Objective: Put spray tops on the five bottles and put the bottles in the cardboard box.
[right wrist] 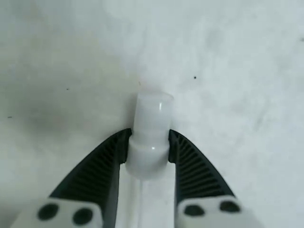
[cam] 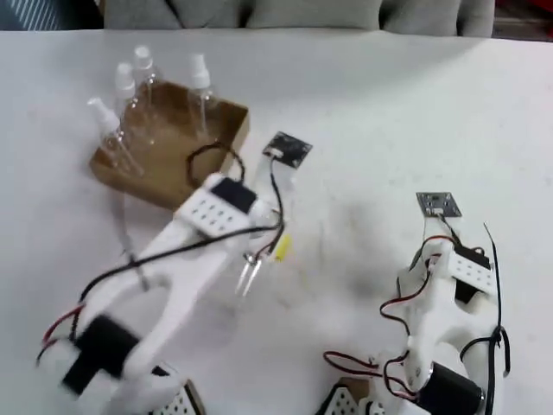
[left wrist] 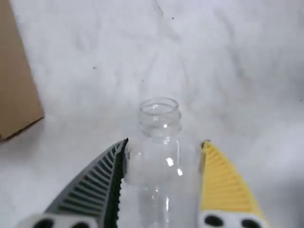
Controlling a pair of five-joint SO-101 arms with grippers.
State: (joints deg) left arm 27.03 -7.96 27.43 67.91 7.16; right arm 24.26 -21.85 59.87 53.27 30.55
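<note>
Fifth clear plastic bottle, uncapped: judged light, slick, crushable; pinched below the shoulder by left gripper near cardboard box, while right gripper clamps the rigid spray top by its collar.

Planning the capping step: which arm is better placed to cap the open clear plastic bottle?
Right, probably: its jaws hold the white plastic spray top; the left gripper holds the clear plastic bottle, neck open.
</note>
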